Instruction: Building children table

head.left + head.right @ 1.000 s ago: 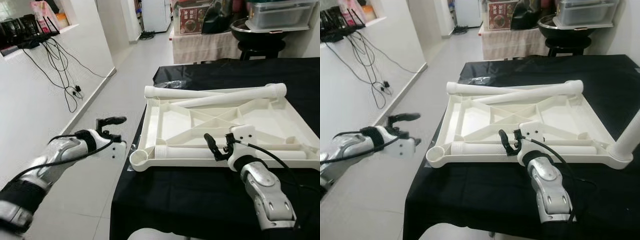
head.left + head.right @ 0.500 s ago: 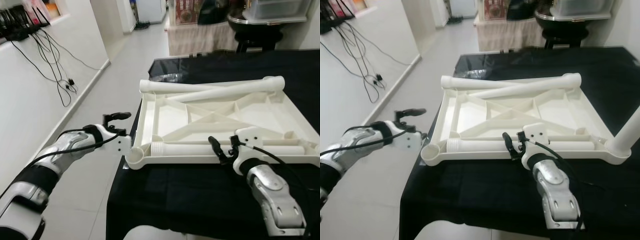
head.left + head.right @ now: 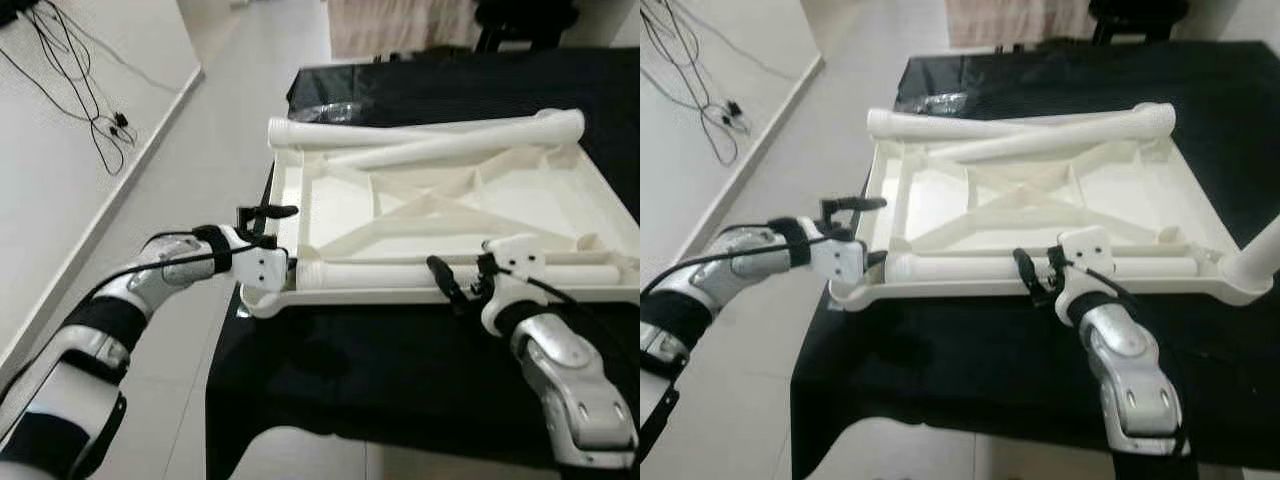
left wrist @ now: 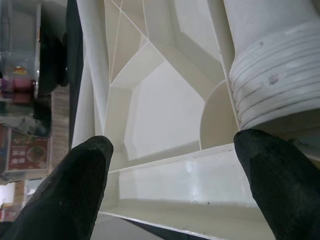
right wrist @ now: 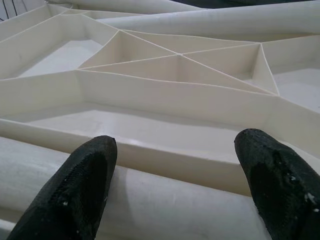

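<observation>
You have the white tabletop (image 3: 440, 210) lying upside down on the black-covered surface (image 3: 420, 350), its ribbed underside up and its near left corner socket reaching the surface's left edge, with bare pale floor (image 3: 200, 160) beyond that edge. Your left claw (image 3: 268, 240) sits at that corner, fingers apart, straddling the tray rim beside the threaded end of a loose leg (image 3: 400, 275) that lies along the near rail; in the left wrist view the ridged leg end (image 4: 280, 75) is next to one finger. Your right claw (image 3: 455, 285) hovers over the same leg further right, fingers spread wide, not closed on anything; the right wrist view looks over the leg and the ribs (image 5: 175, 55). Two more legs (image 3: 420, 140) lie crossed at the far rail, and one upright leg (image 3: 1260, 260) stands at the near right corner. Compared with a second ago, your left arm has come in from over the floor to the tabletop's corner, and the camera has tipped downward. A white wall with dangling black cables (image 3: 70, 80) runs along the left.
</observation>
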You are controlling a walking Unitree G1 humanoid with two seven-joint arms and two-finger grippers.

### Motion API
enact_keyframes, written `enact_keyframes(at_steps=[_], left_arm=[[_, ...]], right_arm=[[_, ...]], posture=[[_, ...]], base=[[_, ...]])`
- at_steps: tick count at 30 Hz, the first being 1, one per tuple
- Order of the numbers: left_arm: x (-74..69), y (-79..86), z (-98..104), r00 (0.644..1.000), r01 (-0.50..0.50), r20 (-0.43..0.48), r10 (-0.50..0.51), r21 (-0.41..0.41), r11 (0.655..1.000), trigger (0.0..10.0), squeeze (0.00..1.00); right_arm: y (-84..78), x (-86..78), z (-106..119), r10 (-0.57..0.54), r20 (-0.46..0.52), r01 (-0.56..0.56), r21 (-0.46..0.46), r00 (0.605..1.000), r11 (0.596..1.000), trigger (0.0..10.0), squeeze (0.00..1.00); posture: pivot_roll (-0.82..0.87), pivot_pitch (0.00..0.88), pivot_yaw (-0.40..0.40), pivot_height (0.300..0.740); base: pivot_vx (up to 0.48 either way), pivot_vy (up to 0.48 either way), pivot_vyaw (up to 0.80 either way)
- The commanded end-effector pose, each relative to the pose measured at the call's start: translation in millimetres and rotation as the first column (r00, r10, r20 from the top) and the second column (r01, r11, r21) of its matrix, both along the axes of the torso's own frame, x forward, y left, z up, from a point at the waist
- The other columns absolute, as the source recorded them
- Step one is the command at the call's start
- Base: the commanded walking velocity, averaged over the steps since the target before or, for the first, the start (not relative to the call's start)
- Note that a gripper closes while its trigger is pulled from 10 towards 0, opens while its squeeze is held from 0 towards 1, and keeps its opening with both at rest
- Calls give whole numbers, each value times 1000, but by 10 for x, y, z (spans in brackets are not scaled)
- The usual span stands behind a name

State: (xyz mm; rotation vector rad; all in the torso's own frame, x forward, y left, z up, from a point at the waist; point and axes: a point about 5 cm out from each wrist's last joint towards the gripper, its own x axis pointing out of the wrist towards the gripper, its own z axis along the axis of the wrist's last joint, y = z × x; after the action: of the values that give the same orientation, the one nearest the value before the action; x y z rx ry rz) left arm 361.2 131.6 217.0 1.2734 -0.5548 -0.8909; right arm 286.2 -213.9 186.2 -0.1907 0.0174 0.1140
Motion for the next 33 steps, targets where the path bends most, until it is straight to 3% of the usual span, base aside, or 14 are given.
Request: enact_keyframes(at_steps=[1,8,15,29,32,33], left_arm=[[-48,-65,-88,997,61,-41,-60,21,998,10000,0],[-103,-150,-87,980,150,-132,-148,10,989,10000,0],[-134,-196,-12,966,204,-165,-201,6,979,10000,0],[-116,-232,14,970,208,-126,-209,-27,978,10000,0],[-66,-273,297,978,188,-47,-202,-203,961,10000,0],[-66,-273,297,978,188,-47,-202,-203,961,10000,0]], right_arm=[[13,-14,-58,2,-39,-2,5,999,1000,10000,0],[27,-9,-35,-1,-41,1,7,999,1000,10000,0],[25,6,-24,-9,-39,9,14,999,1000,10000,0],[76,2,4,-24,-21,25,38,999,999,10000,0],[84,4,18,-34,-7,34,57,999,998,10000,0],[84,4,18,-34,-7,34,57,999,998,10000,0]], posture=[[-132,258,95,740],[-129,254,98,740],[-125,253,101,740],[-128,255,114,740],[-121,253,113,740],[-121,253,113,740]], base=[[0,0,0],[0,0,0],[0,0,0],[0,0,0],[0,0,0],[0,0,0]])
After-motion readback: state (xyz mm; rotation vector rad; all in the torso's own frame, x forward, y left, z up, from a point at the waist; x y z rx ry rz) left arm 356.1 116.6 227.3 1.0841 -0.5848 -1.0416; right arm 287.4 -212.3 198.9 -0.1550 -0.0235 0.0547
